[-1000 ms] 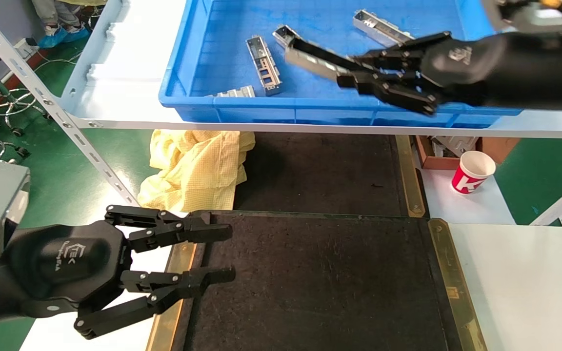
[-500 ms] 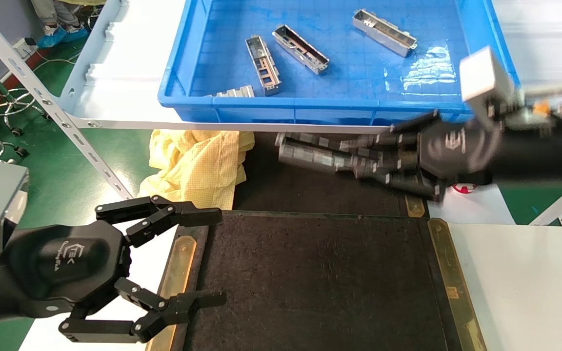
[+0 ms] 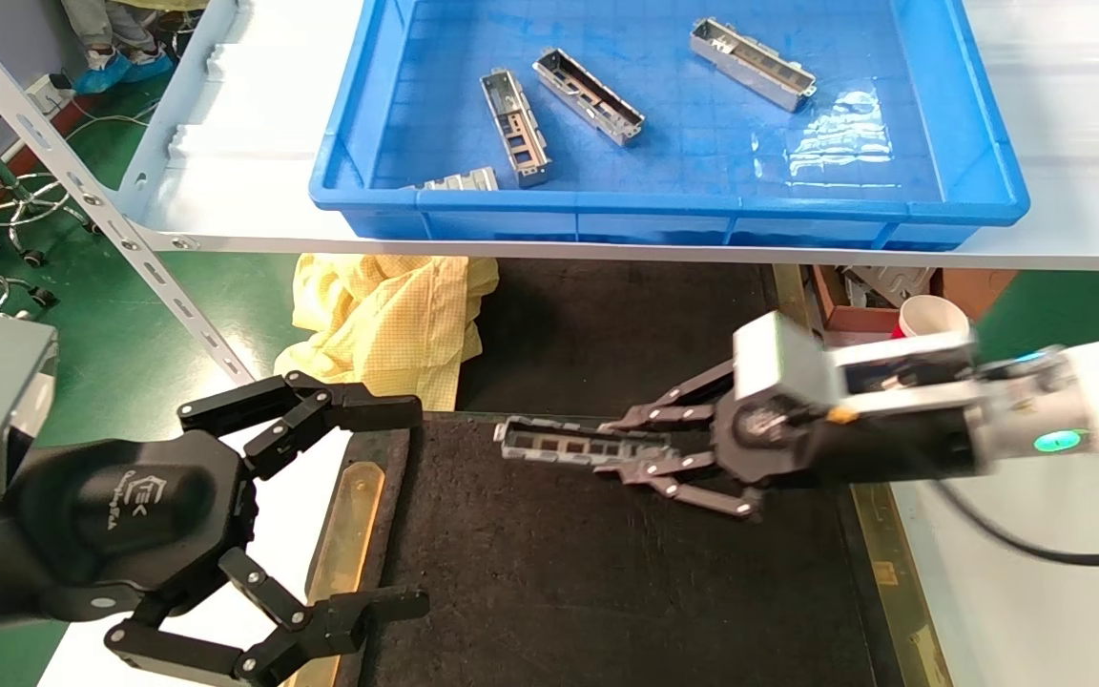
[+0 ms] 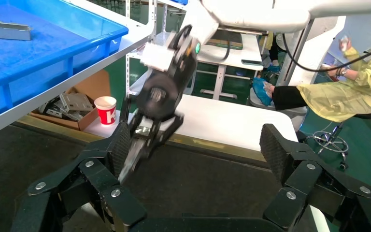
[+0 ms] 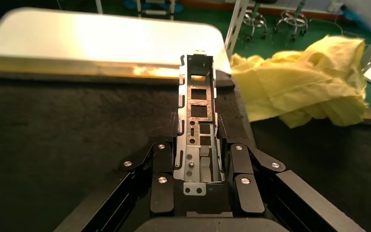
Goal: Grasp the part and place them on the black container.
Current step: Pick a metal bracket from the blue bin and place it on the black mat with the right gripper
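In the head view, the right end effector (image 3: 628, 456) pinches one slim silver-grey metal channel-shaped part with rectangular cutouts (image 3: 559, 444) by its near end, holding it low over the far edge of the large flat black rectangular container with brass-coloured side strips (image 3: 607, 582), the part's free end pointing toward nine o'clock. The step in hand looks like the placing: the part appears to be at or just above the dark tray, though contact cannot be told. Three like parts (image 3: 588, 84) and a fourth half-hidden by the rim lie in the blue plastic bin (image 3: 664, 205) on the white shelf surface at twelve o'clock. The left end effector (image 3: 373, 506) hangs spread wide at the tray's eight o'clock edge, holding nothing. In the left wrist view, its own black fingers (image 4: 121, 145) stand far apart, and beyond them the right end effector (image 4: 142, 145) tilts the part (image 4: 131, 159) down toward the black container (image 4: 203, 179). In the right wrist view, the fingers (image 5: 162, 169) press on both long sides of the part (image 5: 198, 130), open face up, over the black container (image 5: 53, 135). The next move likely calls for easing it flat onto the tray, then spreading the fingers.
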